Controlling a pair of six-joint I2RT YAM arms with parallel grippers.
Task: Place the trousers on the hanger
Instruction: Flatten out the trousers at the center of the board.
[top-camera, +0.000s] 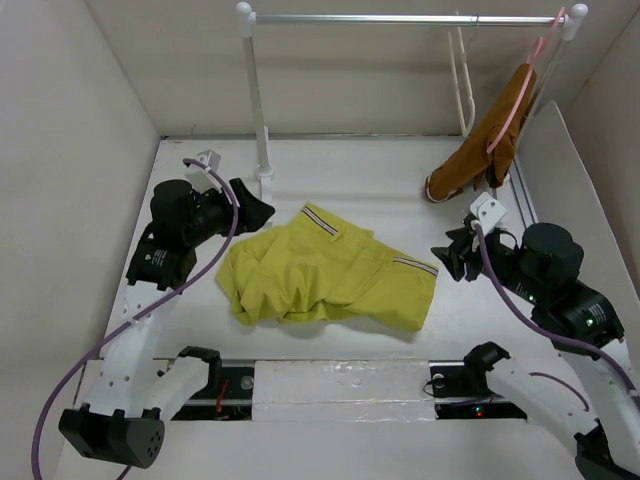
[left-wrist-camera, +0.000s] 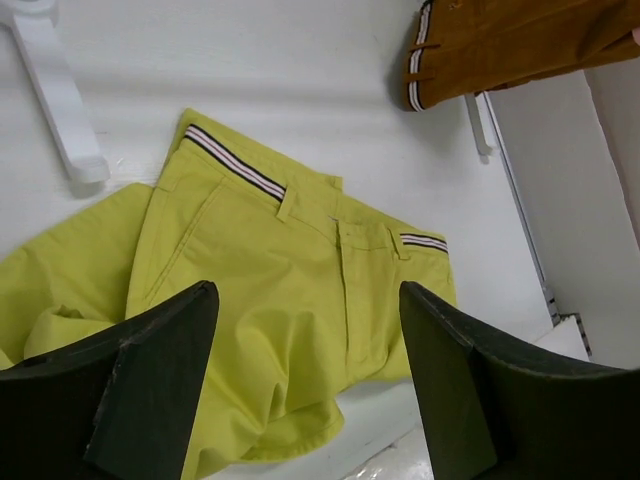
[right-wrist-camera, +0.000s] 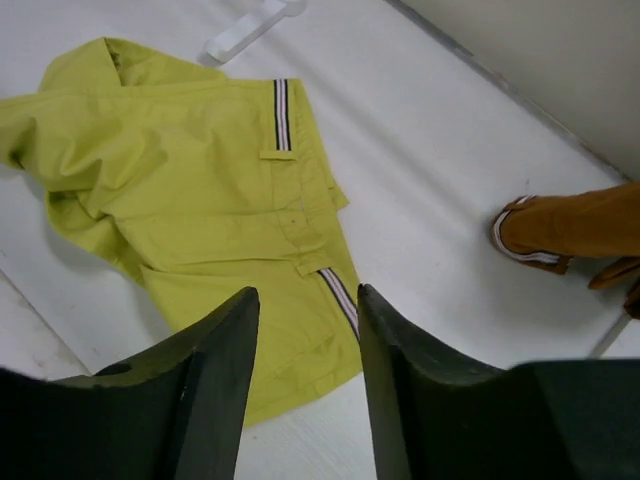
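Left pincer (left-wrist-camera: 308, 292): we see it wide, empty.
Right pincer (right-wrist-camera: 307, 293): partly open, empty.
Trousers (top-camera: 325, 275): crumpled, centre of surface (top-camera: 340, 165).
Hanger (top-camera: 460, 95): on rail (top-camera: 400, 18), 1 o'clock.

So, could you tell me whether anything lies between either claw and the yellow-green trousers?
Nothing visible does. The crumpled yellow-green cloth trousers lie alone on the white table, with only tabletop between them and the open left claw and right claw.

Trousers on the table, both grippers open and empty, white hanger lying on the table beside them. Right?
No: the white hanger hangs from the rail, not on the table, as the top view shows. The trousers lie on the table; left gripper and right gripper are open and empty.
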